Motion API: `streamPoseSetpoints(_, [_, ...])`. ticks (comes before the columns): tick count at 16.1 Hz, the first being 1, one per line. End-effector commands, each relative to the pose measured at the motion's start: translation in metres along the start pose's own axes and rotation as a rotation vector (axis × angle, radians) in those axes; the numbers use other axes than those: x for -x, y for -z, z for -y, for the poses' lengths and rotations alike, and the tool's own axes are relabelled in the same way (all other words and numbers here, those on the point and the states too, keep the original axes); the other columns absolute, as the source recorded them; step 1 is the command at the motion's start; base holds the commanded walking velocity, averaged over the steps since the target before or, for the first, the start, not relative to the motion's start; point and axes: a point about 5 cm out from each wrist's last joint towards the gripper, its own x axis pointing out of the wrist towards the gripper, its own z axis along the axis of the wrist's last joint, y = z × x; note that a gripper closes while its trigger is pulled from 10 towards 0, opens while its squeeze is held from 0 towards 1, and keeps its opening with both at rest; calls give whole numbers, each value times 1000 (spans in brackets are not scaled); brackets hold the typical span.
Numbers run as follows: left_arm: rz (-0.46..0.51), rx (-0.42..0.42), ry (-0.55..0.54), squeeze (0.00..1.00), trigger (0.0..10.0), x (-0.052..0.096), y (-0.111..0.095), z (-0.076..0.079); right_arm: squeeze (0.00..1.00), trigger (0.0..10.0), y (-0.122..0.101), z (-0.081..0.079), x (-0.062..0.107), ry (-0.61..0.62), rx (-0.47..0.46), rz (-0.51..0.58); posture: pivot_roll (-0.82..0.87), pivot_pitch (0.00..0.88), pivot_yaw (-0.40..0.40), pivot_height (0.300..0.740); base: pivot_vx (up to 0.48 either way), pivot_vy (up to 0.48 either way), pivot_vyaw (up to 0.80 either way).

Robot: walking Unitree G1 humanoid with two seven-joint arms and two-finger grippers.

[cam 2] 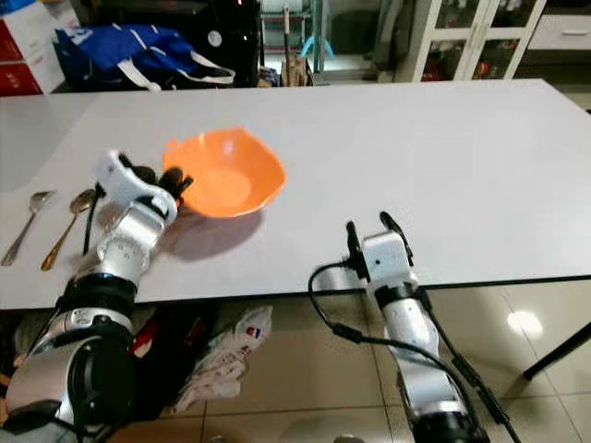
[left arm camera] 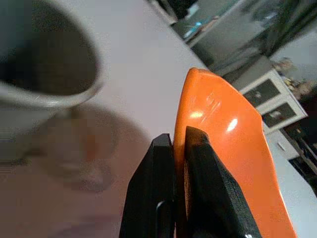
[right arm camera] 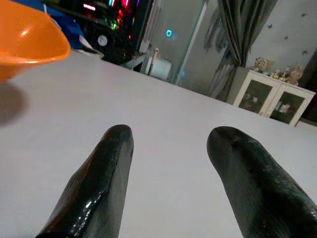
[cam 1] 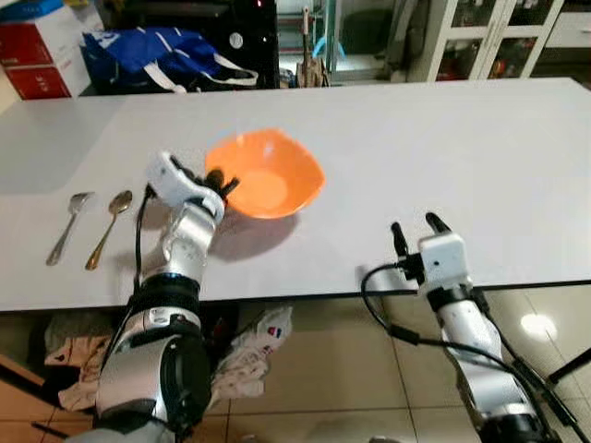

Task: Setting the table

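An orange bowl [cam 1: 268, 175] is held tilted just above the white table [cam 1: 443, 157], left of centre. My left gripper [cam 1: 220, 181] is shut on its near-left rim; in the left wrist view the two black fingers [left arm camera: 198, 183] pinch the orange wall [left arm camera: 233, 144]. A silver fork [cam 1: 69, 226] and a gold spoon [cam 1: 109, 227] lie side by side on the table to the bowl's left. My right gripper [cam 1: 416, 231] rests open at the table's front edge, right of centre, with nothing between its fingers [right arm camera: 104, 183]. The bowl [right arm camera: 27, 37] shows to its left.
A blue bag [cam 1: 157, 55] and red and white boxes [cam 1: 42, 51] stand beyond the table's far left edge. Glass-door cabinets [cam 1: 489, 37] line the back right. Cloth and a bag [cam 1: 254, 346] lie on the floor under the table's front edge.
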Motion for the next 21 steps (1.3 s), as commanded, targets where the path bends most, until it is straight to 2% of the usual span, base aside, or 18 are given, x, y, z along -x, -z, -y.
streamPoseSetpoints(1, [41, 32, 14, 0, 0, -4, -10, 12, 0, 10000, -7, 2, -2, -7, 10, 24, -183, 0, 69, 740, 0, 0, 0])
streamPoseSetpoints(11, [-39, 67, -54, 0, 0, -2, 27, 3, 0, 10000, -5, -4, -1, -32, 20, 10, -181, 0, 66, 740, 0, 0, 0])
streamPoseSetpoints(15, [-54, 64, -78, 0, 0, -1, 36, 1, 0, 10000, -4, -3, -1, -39, 23, 6, -179, 0, 67, 740, 0, 0, 0])
streamPoseSetpoints(20, [-62, -5, -108, 0, 0, 2, 41, -7, 0, 10000, -3, -3, 1, -41, 21, 3, -179, 0, 72, 740, 0, 0, 0])
streamPoseSetpoints(21, [-65, -11, -109, 0, 1490, 3, 42, -8, 0, 10000, -3, -3, 1, -42, 21, 1, -179, 0, 72, 740, 0, 0, 0])
